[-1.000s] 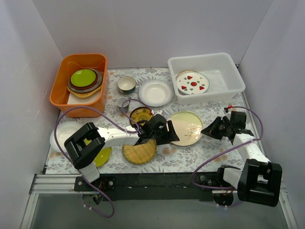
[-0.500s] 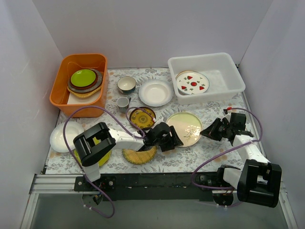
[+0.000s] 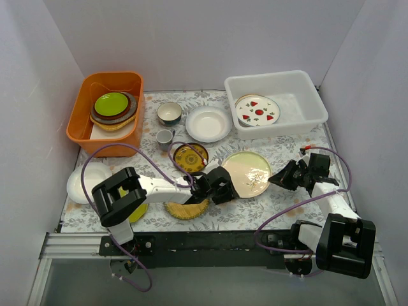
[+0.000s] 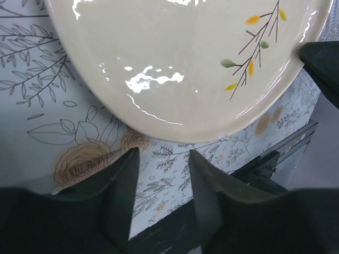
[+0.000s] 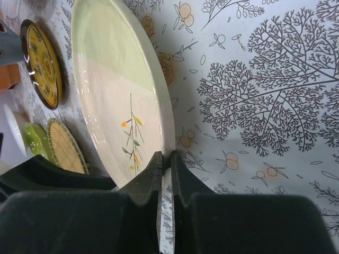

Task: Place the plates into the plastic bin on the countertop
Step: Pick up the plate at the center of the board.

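The cream plate with a leaf sprig (image 3: 247,172) lies tilted on the leaf-printed cloth (image 3: 287,148). My right gripper (image 3: 276,180) is shut on its right rim; the right wrist view shows the fingers (image 5: 165,157) pinching the edge of the plate (image 5: 111,95). My left gripper (image 3: 224,190) is open at the plate's near-left edge, and in the left wrist view its fingers (image 4: 161,159) stand apart just below the rim of the plate (image 4: 175,58). The white plastic bin (image 3: 320,99) at the back right holds a strawberry plate (image 3: 258,110).
A white plate (image 3: 208,123), a brown-and-yellow plate (image 3: 190,157), a woven-straw plate (image 3: 185,208), a lime plate (image 3: 138,210) and another white plate (image 3: 85,182) lie on the cloth. The orange tub (image 3: 80,127) holds stacked plates. A teal-inside bowl (image 3: 169,113) and grey cup (image 3: 164,137) stand nearby.
My left gripper has slid nearer along the sprig plate's left edge. My right gripper has moved slightly in at the right rim, and the plate has shifted a little.
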